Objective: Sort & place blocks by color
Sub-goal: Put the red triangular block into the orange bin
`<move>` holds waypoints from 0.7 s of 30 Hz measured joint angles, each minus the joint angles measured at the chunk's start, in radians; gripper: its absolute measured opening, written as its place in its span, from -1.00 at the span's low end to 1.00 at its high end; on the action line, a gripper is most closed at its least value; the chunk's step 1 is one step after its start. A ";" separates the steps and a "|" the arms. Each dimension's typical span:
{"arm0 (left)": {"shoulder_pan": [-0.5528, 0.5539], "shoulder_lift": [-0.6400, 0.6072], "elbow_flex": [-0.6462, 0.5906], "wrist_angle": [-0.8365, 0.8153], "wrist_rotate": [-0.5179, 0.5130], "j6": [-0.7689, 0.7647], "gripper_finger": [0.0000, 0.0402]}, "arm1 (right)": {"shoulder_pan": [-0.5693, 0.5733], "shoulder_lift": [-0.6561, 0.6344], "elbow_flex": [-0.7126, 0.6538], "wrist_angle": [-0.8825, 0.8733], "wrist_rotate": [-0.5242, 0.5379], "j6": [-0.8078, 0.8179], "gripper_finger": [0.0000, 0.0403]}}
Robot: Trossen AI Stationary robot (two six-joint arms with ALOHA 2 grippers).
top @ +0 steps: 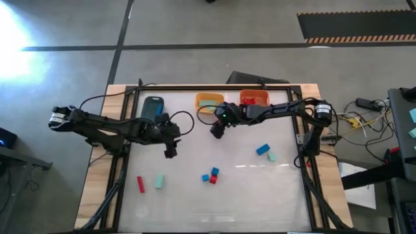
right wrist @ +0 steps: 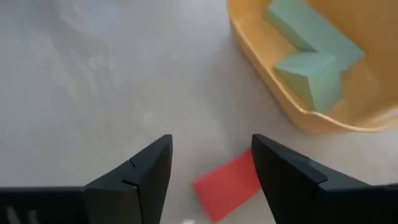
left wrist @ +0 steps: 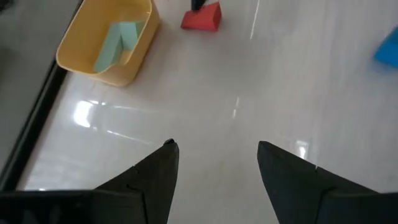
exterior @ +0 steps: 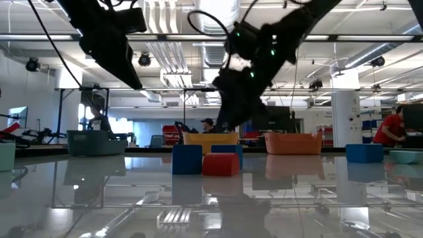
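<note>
My right gripper (top: 216, 130) (right wrist: 211, 140) is open and hovers over a red block (right wrist: 227, 183) that lies flat on the table, just in front of the yellow-orange bin (top: 209, 101). That bin holds two pale teal blocks (right wrist: 311, 62). The left wrist view also shows the red block (left wrist: 202, 17). My left gripper (top: 170, 151) (left wrist: 214, 146) is open and empty above the table's left middle. A red bar (top: 140, 184), a teal block (top: 158, 181), a small blue-and-red cluster (top: 211, 175), a blue block (top: 262, 149) and a teal block (top: 272, 156) lie on the table.
A grey bin (top: 154, 106) and an orange-red bin (top: 253, 97) flank the yellow-orange bin along the far edge. A dark frame (top: 304, 162) runs around the white tabletop. People show in the room beyond the table (exterior: 395, 129).
</note>
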 joint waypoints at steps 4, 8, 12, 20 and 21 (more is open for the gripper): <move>0.000 -0.029 0.000 -0.027 -0.020 0.013 0.01 | 0.037 0.000 0.127 -0.260 0.050 0.224 -0.03; -0.001 -0.050 -0.001 -0.044 -0.022 0.014 0.01 | 0.080 0.031 0.226 -0.455 0.130 0.385 -0.02; -0.001 -0.058 -0.002 -0.054 -0.022 0.021 0.01 | 0.096 0.076 0.264 -0.533 0.186 0.506 0.06; -0.001 -0.060 -0.002 -0.063 -0.022 -0.024 0.01 | 0.096 0.162 0.266 -0.513 0.232 0.582 0.25; -0.001 -0.060 -0.002 -0.064 -0.022 -0.024 0.01 | 0.096 0.172 0.266 -0.504 0.234 0.588 0.27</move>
